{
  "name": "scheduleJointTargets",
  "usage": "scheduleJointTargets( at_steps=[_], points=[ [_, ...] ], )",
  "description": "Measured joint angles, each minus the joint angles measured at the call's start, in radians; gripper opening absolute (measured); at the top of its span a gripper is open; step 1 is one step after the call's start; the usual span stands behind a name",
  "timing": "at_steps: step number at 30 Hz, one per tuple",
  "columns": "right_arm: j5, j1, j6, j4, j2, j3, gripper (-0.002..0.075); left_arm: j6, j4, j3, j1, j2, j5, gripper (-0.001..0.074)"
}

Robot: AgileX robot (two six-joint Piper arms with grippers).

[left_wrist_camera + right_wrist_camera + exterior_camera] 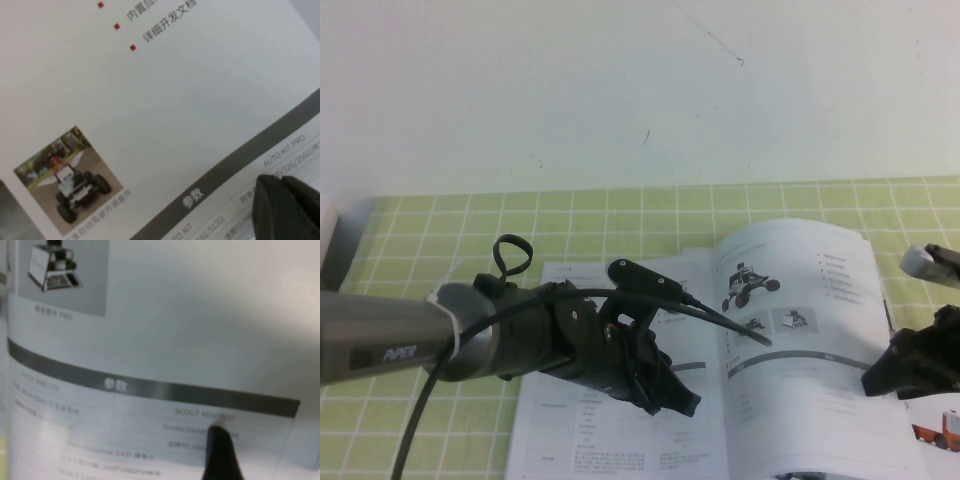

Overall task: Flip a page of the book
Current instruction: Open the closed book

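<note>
I see the book [720, 400] lying open on the green checked mat [470, 230] near its front edge, the page [800, 320] with the black-and-white rover curling up on the book's right half. My right gripper [910, 365] sits at that page's outer edge with its claw spread wide and one fingertip [220, 455] over the grey-barred table; my left gripper [665, 390] hovers low over the spine, and its claw is closed. To turn cleanly, I would catch only this one sheet at its edge and sweep it leftward in an arc.

green grid mat [620, 215] | white wall [620, 90] | loose sheet, red-orange picture [940, 430]
</note>
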Motion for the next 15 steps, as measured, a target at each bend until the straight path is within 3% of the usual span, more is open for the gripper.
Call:
scheduleJointTargets(
  at_steps=[8,15],
  points=[
    [0.089,0.0,-0.161,0.212,-0.003,0.0,0.0353,0.0,0.0,0.0,0.0,0.0,0.0,-0.0004],
    [0.129,0.0,-0.201,0.269,-0.048,0.0,0.0283,0.004,0.0,0.0,0.0,0.0,0.0,-0.0004]
  ],
)
